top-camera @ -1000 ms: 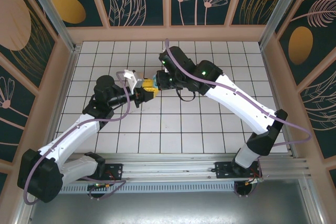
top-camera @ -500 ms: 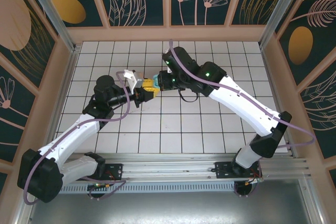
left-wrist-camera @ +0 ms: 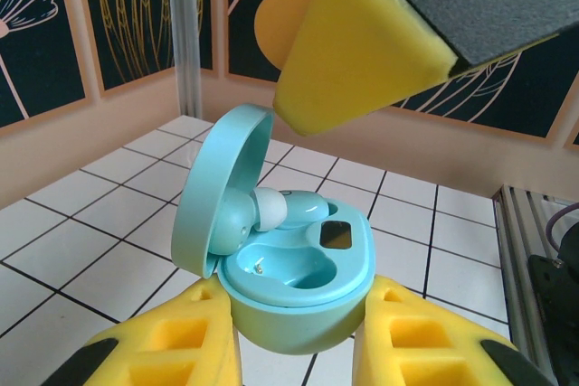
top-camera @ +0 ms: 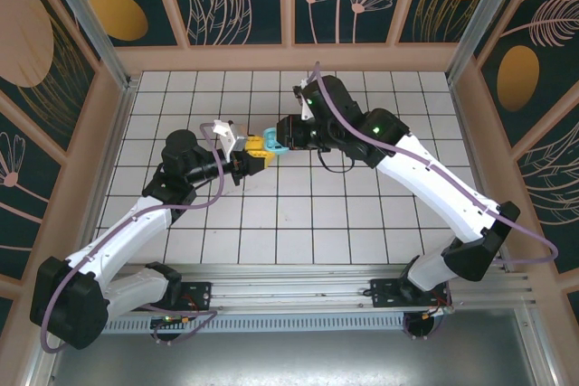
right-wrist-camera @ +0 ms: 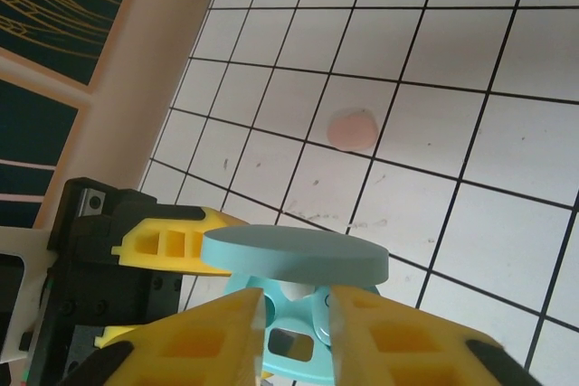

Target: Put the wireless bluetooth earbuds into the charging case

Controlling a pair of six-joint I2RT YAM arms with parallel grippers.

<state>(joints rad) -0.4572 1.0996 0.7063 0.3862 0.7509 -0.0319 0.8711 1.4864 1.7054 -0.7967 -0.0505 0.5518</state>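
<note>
Wireless bluetooth earbuds (left-wrist-camera: 271,210) half in: one seated in the open charging case (left-wrist-camera: 298,314) clenched by left pincer (left-wrist-camera: 294,336), other well (left-wrist-camera: 288,270) empty, right pincer (right-wrist-camera: 297,305) released just above it.

Both arms reach inward, left gripper (top-camera: 257,151) clamped tight, right gripper (right-wrist-camera: 297,300) meeting it tip-to-tip, jaws slightly parted.

The right tool (right-wrist-camera: 297,300) hides the right part of the teal case (right-wrist-camera: 294,255).

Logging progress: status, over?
Left gripper shut on case, lid open. Right gripper slightly open above it. One earbud in, other slot empty.
</note>
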